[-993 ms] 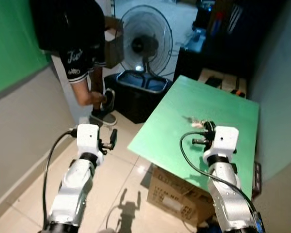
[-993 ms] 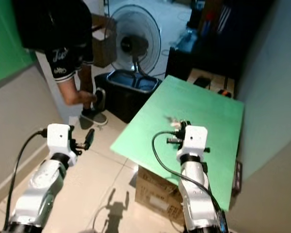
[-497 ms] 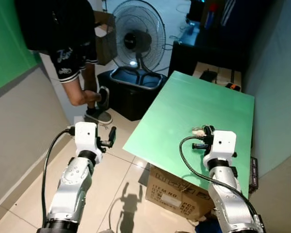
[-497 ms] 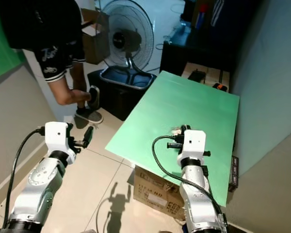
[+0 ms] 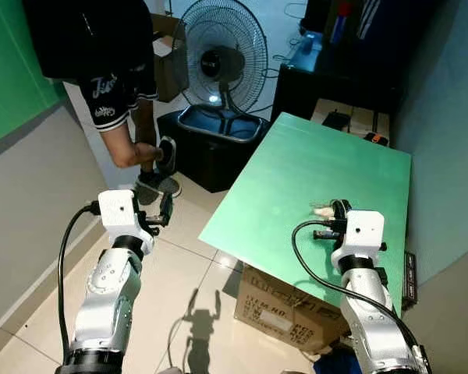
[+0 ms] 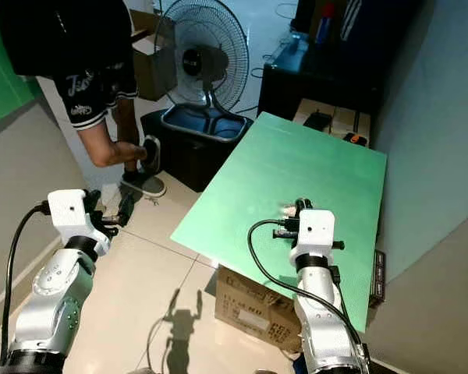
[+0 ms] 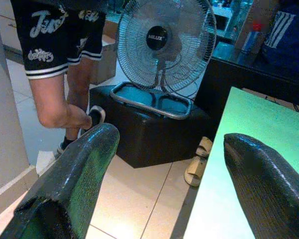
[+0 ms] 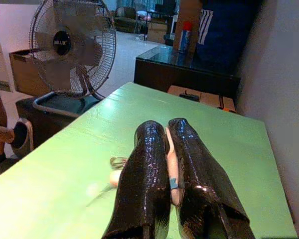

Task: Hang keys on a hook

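A small bunch of keys with a pale tag hangs well above the green table, near its front part. My right gripper is shut on it. In the right wrist view the pale tag is pinched between the two black fingers, and a key ring pokes out beside them. My left gripper stands open over the tiled floor, left of the table's front corner, with nothing between its fingers.
A person in black shorts stands with one foot raised at the back left. A standing fan and a black bin sit behind the table. A cardboard box lies under it. Sandals lie on the floor.
The camera has shifted, so the whole scene sits differently. My left arm has swung a little to the left, away from the table. The right gripper still holds the keys.
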Robot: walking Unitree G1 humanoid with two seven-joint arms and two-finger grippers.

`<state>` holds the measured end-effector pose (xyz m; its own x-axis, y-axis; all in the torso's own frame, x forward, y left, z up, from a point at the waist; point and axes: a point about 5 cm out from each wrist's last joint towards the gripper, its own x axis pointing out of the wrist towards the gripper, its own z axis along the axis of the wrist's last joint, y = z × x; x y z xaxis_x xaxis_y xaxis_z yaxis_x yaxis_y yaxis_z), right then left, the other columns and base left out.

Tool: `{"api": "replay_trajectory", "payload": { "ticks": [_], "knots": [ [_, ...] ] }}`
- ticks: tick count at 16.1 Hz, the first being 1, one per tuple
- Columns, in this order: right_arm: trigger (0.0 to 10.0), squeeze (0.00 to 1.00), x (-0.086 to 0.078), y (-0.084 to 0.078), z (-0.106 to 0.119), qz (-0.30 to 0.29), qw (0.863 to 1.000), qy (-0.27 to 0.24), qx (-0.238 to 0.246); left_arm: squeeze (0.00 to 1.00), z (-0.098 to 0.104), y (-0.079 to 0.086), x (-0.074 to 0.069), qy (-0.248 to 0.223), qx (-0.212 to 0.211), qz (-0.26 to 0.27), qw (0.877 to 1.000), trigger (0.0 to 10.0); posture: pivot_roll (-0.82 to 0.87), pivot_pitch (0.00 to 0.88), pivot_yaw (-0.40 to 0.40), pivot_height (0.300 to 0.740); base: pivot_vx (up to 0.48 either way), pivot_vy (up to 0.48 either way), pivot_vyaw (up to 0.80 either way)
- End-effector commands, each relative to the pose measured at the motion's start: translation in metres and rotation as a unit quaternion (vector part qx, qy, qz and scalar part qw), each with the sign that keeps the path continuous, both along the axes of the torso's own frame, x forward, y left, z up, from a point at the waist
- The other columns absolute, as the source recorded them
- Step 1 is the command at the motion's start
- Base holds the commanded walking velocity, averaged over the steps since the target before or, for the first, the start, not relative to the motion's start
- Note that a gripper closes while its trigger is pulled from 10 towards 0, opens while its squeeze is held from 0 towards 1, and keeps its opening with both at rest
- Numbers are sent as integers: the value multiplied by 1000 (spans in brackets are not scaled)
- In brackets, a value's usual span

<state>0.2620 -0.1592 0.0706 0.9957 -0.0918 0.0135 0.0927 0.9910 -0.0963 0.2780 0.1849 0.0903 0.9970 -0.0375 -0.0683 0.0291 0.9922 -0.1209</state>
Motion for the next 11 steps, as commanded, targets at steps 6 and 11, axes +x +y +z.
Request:
{"api": "replay_trajectory", "payload": {
  "ticks": [6,11],
  "knots": [
    [0,0,7,-11,2,31,999,7,-27,0,-4,-19,-3,-7,29,-23,999,10000,-33,0,-128,740,0,0,0],
    [0,0,8,-15,4,34,999,6,-38,0,-11,-26,-7,7,38,-38,999,10000,-53,0,-108,740,0,0,0]
  ]
}}
